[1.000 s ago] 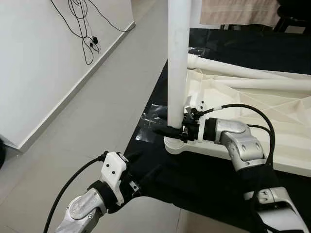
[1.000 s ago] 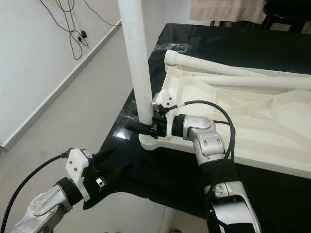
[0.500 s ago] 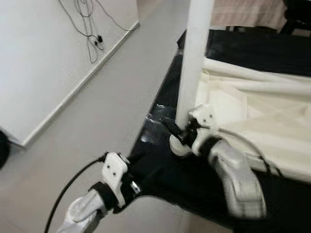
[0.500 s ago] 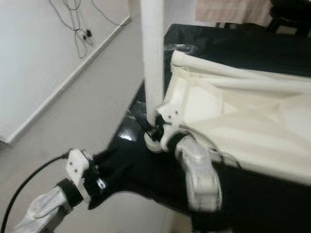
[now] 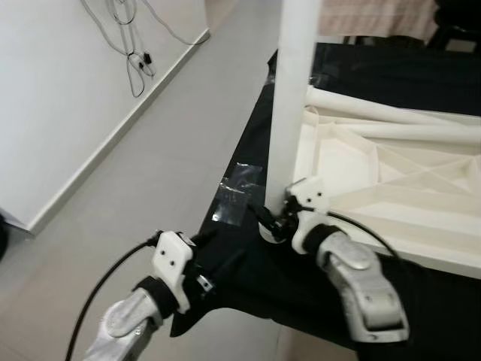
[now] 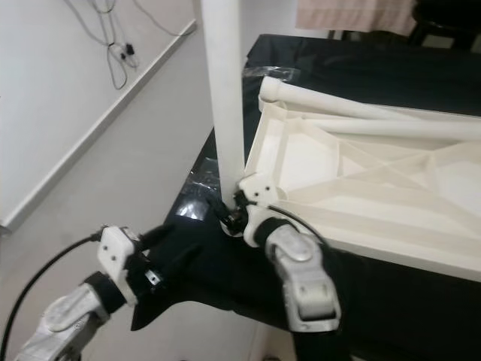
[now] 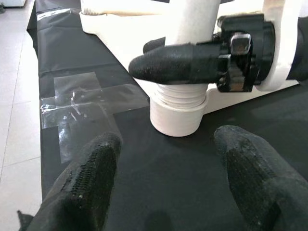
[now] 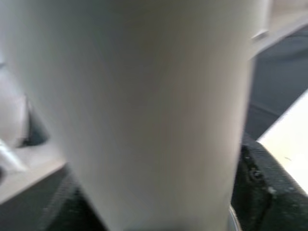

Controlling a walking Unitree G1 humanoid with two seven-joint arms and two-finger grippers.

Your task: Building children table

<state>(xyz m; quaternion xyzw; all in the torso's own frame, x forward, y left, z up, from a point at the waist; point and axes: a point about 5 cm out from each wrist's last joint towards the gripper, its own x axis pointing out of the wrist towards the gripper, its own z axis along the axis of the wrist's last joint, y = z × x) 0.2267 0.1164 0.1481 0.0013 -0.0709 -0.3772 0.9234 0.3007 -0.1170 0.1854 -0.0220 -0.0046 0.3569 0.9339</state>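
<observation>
A white table leg stands upright in the corner socket of the upturned white table top. My right gripper is shut on the leg just above the socket. One of its black fingers crosses the front of the leg. In the right wrist view the leg is very close and blurred. My left gripper hovers open low over the black sheet, a short way in front of the socket. Nothing lies between its fingers.
The black sheet covers the work table under the table top, with a patch of clear tape near its edge. Another white leg lies along the far side of the table top. Bare tiled floor and a wall with cables are to the left.
The camera has barely shifted. My right arm has swung round from the leg's right side to its near side, still shut on the leg's base. The left gripper has stayed open in place.
</observation>
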